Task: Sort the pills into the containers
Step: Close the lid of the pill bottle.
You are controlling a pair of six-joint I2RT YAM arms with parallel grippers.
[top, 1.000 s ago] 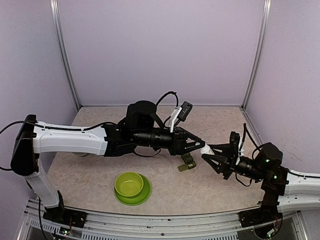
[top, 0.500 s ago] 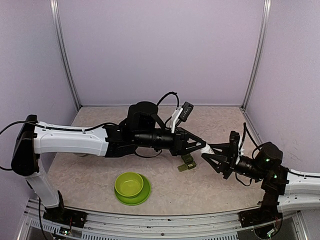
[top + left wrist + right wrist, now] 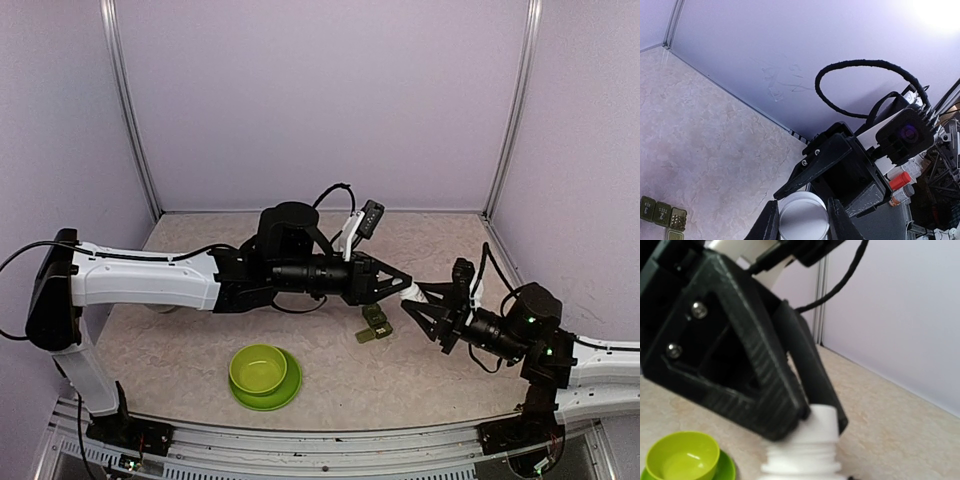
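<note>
Both grippers meet in mid-air just above and slightly right of the single dark green pill box (image 3: 375, 322), sharing one white bottle (image 3: 409, 294) held level between them. The left gripper (image 3: 399, 285) is pinched narrow on the bottle's top end, and its two fingers (image 3: 767, 225) hug the round white face. The right gripper (image 3: 418, 300) is closed around the bottle's body from the opposite side.

The pill box lies flat on the table (image 3: 180, 350). From the left wrist I count three small squares in a row, with a fourth green piece tucked under one end. I can't tell whether that piece is a raised lid. One lime-green bowl (image 3: 258, 368) sits on one matching plate (image 3: 290, 392), well left of the pill box and closer to the arm bases.
</note>
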